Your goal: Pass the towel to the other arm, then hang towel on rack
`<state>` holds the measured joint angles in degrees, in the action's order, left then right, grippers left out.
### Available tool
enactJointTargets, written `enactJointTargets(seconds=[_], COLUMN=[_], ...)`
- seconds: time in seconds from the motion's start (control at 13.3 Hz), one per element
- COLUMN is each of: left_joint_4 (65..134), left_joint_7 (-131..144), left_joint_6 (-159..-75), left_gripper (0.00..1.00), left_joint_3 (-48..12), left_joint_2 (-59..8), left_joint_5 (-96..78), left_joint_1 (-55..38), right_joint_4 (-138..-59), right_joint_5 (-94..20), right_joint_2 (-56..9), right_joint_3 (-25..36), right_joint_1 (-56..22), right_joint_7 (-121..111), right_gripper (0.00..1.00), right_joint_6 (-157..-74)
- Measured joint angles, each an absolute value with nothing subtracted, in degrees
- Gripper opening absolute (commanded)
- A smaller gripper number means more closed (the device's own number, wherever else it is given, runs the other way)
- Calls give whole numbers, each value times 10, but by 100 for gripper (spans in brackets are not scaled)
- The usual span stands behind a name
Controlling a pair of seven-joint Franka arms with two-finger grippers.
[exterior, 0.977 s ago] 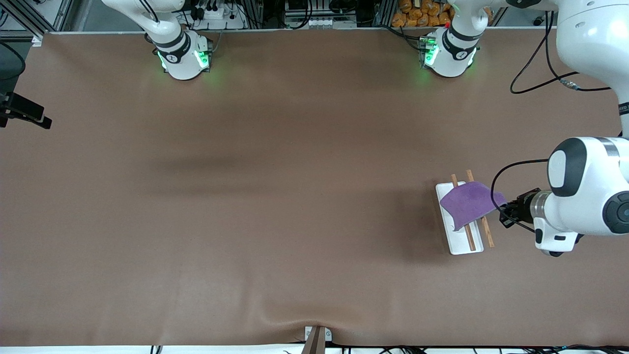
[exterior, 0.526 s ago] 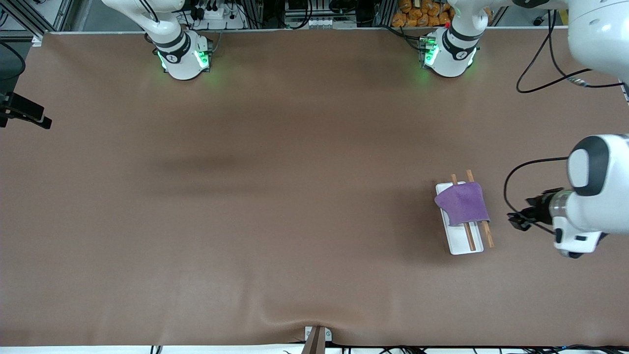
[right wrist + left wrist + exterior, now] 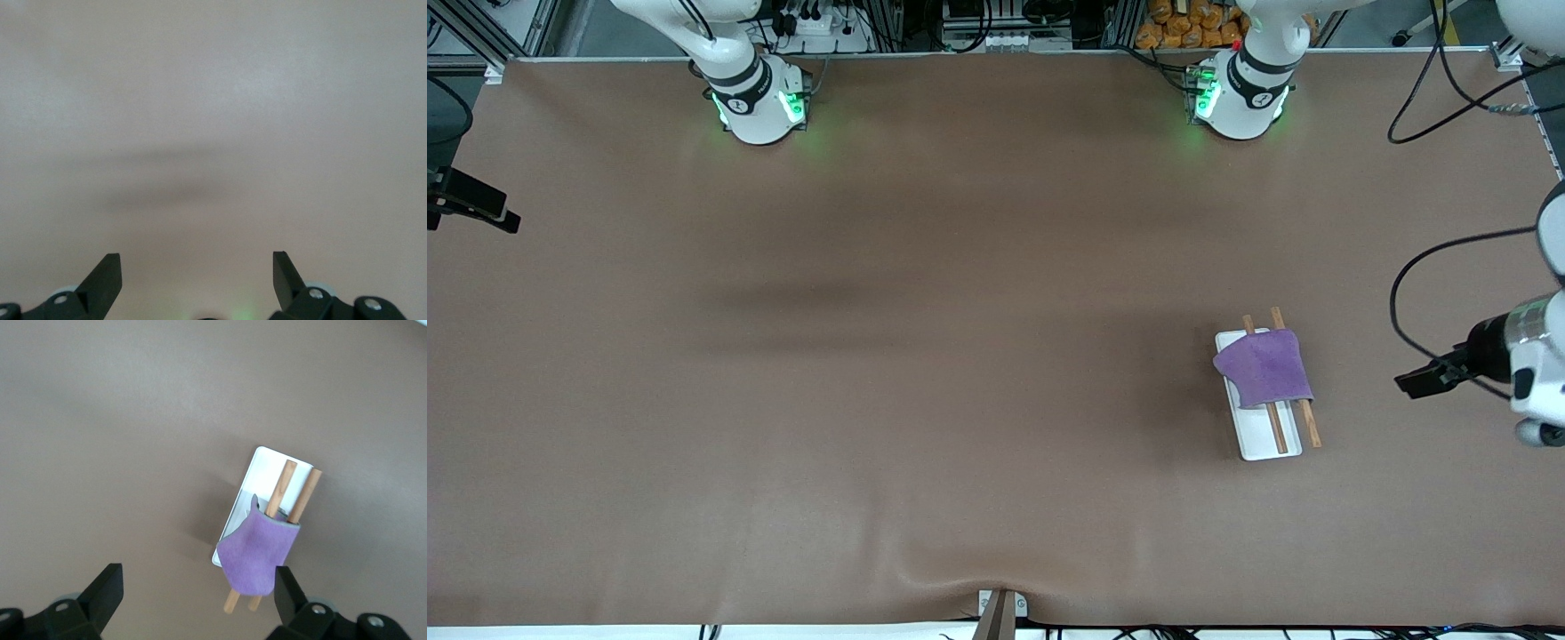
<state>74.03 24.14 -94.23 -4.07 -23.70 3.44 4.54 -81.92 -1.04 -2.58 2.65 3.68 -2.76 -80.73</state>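
The purple towel [image 3: 1263, 366] [image 3: 257, 553] hangs draped over the two brown wooden rods [image 3: 1309, 425] [image 3: 288, 487] of the rack, whose white base [image 3: 1258, 433] [image 3: 261, 468] lies on the table toward the left arm's end. My left gripper [image 3: 1412, 383] [image 3: 197, 587] is open and holds nothing. It hovers off the rack on the side toward the left arm's end of the table, apart from the towel. My right gripper [image 3: 197, 267] is open over bare brown table. Its black fingers show at the far left edge of the front view.
A black cable [image 3: 1405, 293] loops from the left arm's wrist. My right gripper [image 3: 467, 206] juts in at the right arm's end of the table. A small bracket [image 3: 1000, 609] sits at the table edge nearest the front camera.
The left gripper opened and let go of the towel, then drew back toward the left arm's end of the table. The towel settled over the rods. The right arm has not moved.
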Motion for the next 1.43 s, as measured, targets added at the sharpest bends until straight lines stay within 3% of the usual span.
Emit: enactJointTargets(seconds=[0.6,1.43], left_joint_4=[740,741], left_joint_7=[114,45], left_joint_6=[-899,-860], left_gripper=[100,100], left_joint_3=[-44,-73], left_joint_2=[-152,-122], left_joint_5=[34,20], left_joint_1=[44,57], right_joint_4=[-819,-819], right_joint_5=[-10,-10], right_joint_2=[-26,-26], right_joint_3=[26,27], right_joint_1=[37,37], right_joint_7=[-28,-27], right_gripper=[100,100], right_joint_6=[-807,-806])
